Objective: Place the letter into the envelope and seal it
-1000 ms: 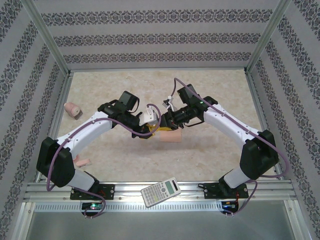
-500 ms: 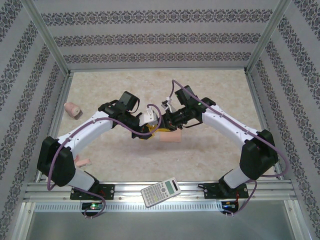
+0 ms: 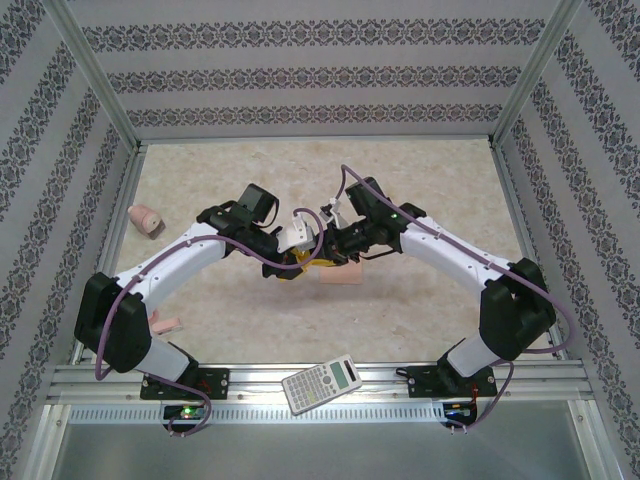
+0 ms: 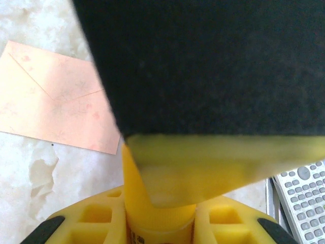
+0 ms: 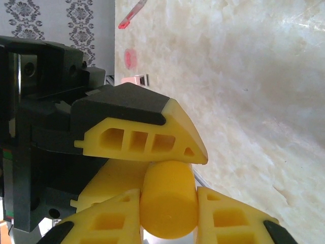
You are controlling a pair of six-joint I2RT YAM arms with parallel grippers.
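Left hand [image 4: 158, 216] and right hand [image 5: 168, 208] both clamp one yellow tube [image 5: 167, 195] above the half-hidden envelope [image 4: 56, 101]; a calculator [image 3: 321, 383] lies nearby.

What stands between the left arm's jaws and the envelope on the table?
Nothing lies on the table between them, but the left jaws are closed on a yellow cylinder, and the right jaws grip its other end just ahead of them. The envelope lies uncovered on the table below.
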